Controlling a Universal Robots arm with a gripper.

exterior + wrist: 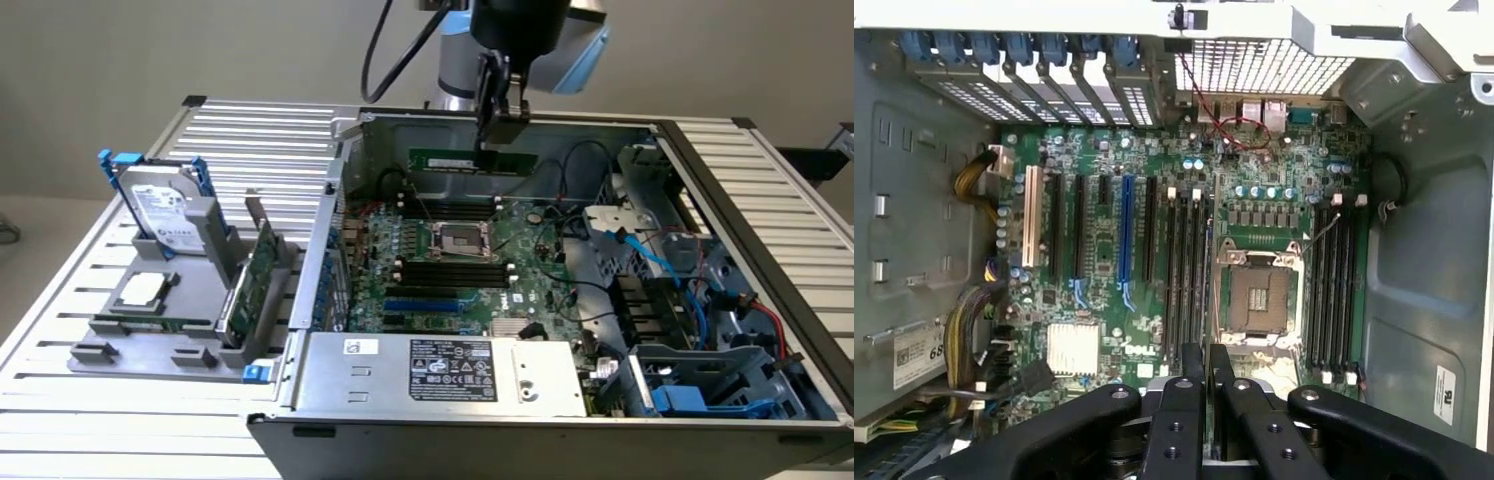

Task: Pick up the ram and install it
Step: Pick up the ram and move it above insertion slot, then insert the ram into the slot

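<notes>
The ram point(447, 160) is a narrow green stick hanging level above the back of the open computer case point(334, 240). My gripper point(497, 140) comes down from above and is shut on the stick's right part. The stick hovers over the motherboard point(461, 260), above the black memory slots point(447, 207) beyond the CPU socket point(465, 238). In the wrist view my gripper point(1206, 352) has its fingers point(1179, 400) pressed close together. Below them lie the motherboard point(1104, 290), the CPU socket point(1259, 295) and two banks of memory slots point(1186, 270) on either side of it.
On the exterior view's left a grey holder point(134, 340) carries a silver hard drive with blue rails point(167, 215), a wide green expansion card point(260, 275) and a small square chip point(144, 290). A power supply point(441, 370) fills the case's front. Blue cables point(641, 255) and drive bays point(707, 390) crowd the right.
</notes>
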